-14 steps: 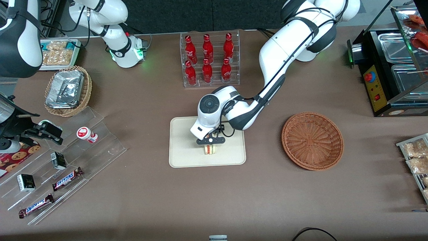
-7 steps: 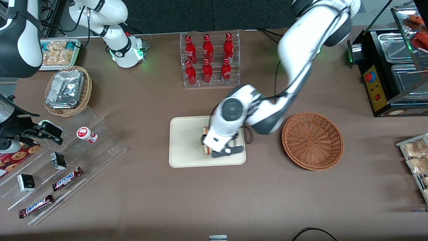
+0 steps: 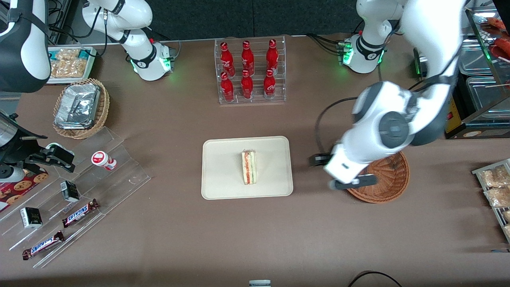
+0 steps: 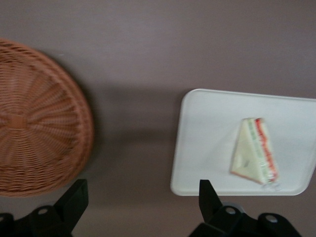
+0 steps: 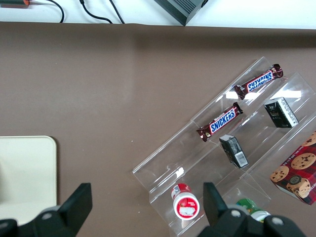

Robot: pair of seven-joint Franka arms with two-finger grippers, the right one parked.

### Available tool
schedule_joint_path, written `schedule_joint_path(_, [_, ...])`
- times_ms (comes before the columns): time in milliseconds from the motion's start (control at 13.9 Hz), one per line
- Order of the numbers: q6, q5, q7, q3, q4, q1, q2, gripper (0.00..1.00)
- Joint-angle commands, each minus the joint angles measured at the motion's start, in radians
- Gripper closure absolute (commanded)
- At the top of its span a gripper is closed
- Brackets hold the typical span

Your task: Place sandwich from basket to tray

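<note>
The sandwich [image 3: 249, 167], a pale wedge with red and green filling, lies on its side on the cream tray [image 3: 223, 171], nothing touching it. The reddish-brown basket [image 3: 388, 181] sits beside the tray toward the working arm's end, partly covered by the arm, and what shows of it is bare. My gripper [image 3: 342, 173] hangs high above the table between tray and basket, open and holding nothing. The left wrist view shows the sandwich [image 4: 254, 150] on the tray [image 4: 207, 143], the basket [image 4: 34, 118], and bare table between the spread fingers of the gripper [image 4: 141, 187].
A clear rack of red bottles [image 3: 249, 71] stands farther from the front camera than the tray. Stepped acrylic racks with Snickers bars [image 3: 75, 191] and a tan basket of foil packets [image 3: 81, 107] lie toward the parked arm's end. A black food warmer [image 3: 470, 79] flanks the working arm.
The gripper let go of the sandwich, rose and swung off the tray toward the basket. The sandwich stays lying on the tray.
</note>
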Motion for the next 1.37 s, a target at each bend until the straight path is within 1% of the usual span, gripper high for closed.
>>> schedule_joint_path(0, [0.080, -0.038, 0.146, -0.006, -0.306, 0.127, -0.245, 0.01])
schedule_joint_path(216, [0.083, -0.061, 0.301, 0.002, -0.460, 0.229, -0.415, 0.01])
schedule_joint_path(360, [0.063, -0.062, 0.381, 0.007, -0.526, 0.272, -0.532, 0.01])
schedule_joint_path(432, [0.025, -0.066, 0.390, 0.014, -0.523, 0.273, -0.564, 0.00])
schedule_joint_path(576, [-0.086, -0.066, 0.401, 0.057, -0.425, 0.273, -0.571, 0.00])
schedule_joint_path(864, [-0.209, -0.055, 0.400, 0.060, -0.292, 0.273, -0.567, 0.00])
schedule_joint_path(1080, [-0.231, -0.052, 0.398, 0.060, -0.224, 0.273, -0.560, 0.00])
schedule_joint_path(1296, [-0.233, -0.050, 0.386, 0.059, -0.204, 0.263, -0.558, 0.00])
